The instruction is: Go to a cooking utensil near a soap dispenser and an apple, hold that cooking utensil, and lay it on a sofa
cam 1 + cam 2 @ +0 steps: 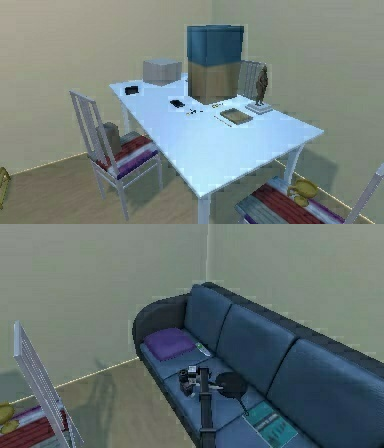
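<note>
A dark blue sofa (pixel 250 334) stands in the room's corner. The fingers (pixel 186 382) reach over its seat; I cannot tell their spread or whether they hold anything. 1 dark round thing (pixel 232 384), perhaps the cooking utensil, shows just right of them, so the laying step looks nearly done.

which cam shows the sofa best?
Arm side view: the dark blue sofa runs across the picture, with seat, backrest and a purple cushion all visible. The forward view faces a white table and chairs instead.

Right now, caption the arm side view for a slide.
Arm over a dark blue sofa, gripper near a dark round thing on the seat, purple cushion nearby.
</note>
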You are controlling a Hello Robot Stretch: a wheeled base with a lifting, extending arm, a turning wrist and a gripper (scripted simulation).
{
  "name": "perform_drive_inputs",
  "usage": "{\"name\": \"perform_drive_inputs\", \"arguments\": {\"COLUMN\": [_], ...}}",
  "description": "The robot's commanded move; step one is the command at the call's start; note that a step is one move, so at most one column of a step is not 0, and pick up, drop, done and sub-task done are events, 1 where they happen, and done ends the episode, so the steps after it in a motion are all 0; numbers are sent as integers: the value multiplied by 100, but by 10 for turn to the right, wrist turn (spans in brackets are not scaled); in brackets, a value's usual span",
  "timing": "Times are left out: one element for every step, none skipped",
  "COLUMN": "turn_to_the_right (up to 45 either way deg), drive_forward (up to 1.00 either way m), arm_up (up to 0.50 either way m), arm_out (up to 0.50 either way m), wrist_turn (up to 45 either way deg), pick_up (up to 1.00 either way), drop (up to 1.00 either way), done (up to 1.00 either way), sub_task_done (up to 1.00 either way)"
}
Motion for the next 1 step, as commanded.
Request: {"name": "perform_drive_inputs", "arguments": {"turn_to_the_right": [0], "drive_forward": [0], "arm_up": [-32], "arm_out": [0], "wrist_turn": [0], "pick_up": [0], "drop": [0], "done": [0], "sub_task_done": [0]}}
